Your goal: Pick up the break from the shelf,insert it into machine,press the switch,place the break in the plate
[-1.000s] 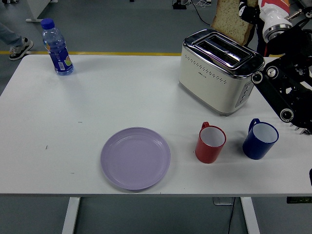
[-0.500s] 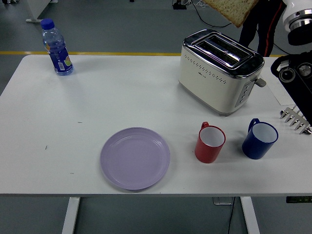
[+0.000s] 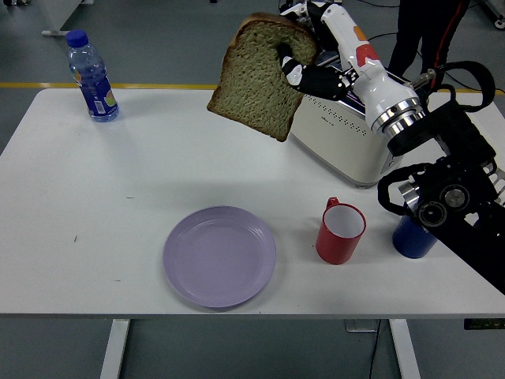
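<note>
A slice of brown bread (image 3: 262, 75) hangs in the air over the table, tilted, left of the toaster. My right hand (image 3: 304, 63) is shut on its right edge, with the white forearm (image 3: 371, 75) running down to the right across the toaster. The cream toaster (image 3: 339, 138) stands at the back right, mostly hidden behind the arm and the bread. The lilac plate (image 3: 219, 255) lies bare near the front edge, well below the bread. My left arm is out of sight.
A red mug (image 3: 340, 231) stands right of the plate. A blue mug (image 3: 410, 237) is partly hidden behind my black arm joints (image 3: 442, 201). A water bottle (image 3: 92, 76) stands at the back left. A person's legs show at the top right.
The bread has swung from high above the toaster at the top edge down and left, now hanging left of the toaster. My right arm came forward across the toaster and blue mug.
</note>
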Available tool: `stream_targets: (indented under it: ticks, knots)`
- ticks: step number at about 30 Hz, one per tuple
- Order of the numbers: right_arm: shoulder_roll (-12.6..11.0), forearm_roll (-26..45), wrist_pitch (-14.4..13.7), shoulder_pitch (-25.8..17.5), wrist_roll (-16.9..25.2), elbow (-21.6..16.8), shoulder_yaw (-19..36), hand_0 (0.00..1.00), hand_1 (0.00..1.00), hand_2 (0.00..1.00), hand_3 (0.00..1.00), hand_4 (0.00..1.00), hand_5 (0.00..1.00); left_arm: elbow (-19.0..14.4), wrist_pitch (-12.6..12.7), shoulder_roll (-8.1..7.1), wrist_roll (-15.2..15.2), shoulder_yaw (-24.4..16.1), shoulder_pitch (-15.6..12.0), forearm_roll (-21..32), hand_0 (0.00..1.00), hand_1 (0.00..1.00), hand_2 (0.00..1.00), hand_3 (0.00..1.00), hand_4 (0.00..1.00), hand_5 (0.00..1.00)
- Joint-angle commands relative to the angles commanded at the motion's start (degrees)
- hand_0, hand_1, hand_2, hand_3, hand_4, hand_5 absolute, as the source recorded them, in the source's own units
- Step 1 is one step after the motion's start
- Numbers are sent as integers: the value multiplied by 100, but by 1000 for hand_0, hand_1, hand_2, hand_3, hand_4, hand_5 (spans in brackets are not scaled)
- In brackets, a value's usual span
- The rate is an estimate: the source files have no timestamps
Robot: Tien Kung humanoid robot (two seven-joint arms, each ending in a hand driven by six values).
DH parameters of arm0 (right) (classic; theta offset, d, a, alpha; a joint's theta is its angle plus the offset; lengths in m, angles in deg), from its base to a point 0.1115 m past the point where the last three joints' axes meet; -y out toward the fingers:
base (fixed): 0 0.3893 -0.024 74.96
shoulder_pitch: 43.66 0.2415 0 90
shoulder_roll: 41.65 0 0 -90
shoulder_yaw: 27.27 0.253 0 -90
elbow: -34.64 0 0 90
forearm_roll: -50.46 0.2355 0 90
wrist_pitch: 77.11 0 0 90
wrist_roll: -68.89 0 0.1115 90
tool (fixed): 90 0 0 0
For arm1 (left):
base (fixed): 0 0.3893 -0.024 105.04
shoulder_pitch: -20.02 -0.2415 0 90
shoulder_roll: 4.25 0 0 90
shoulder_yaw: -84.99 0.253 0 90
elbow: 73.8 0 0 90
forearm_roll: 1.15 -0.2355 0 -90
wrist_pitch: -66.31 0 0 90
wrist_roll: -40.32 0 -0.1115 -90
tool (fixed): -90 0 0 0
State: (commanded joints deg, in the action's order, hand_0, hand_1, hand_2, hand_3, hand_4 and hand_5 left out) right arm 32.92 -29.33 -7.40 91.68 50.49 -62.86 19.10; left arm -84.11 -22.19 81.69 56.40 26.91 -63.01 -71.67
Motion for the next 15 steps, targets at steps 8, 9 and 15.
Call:
stream_targets:
  ticks: [8, 9, 15]
  knots:
    - [-69, 1238, 23, -219, 127, -265, -685, 235, 225, 322, 495, 402, 2, 0, -8, -7, -1, -55, -27, -74, 676, 698, 687, 557, 285, 868]
    - [-71, 1348, 25, -228, 132, -266, -725, 235, 225, 322, 495, 402, 2, 0, -9, -7, 0, -62, -29, -84, 676, 698, 687, 557, 285, 868]
    - [55, 1902, 42, -306, 197, -87, -1258, 226, 222, 320, 496, 411, 2, 0, -18, -15, -3, -69, -25, -114, 677, 697, 687, 557, 284, 869]
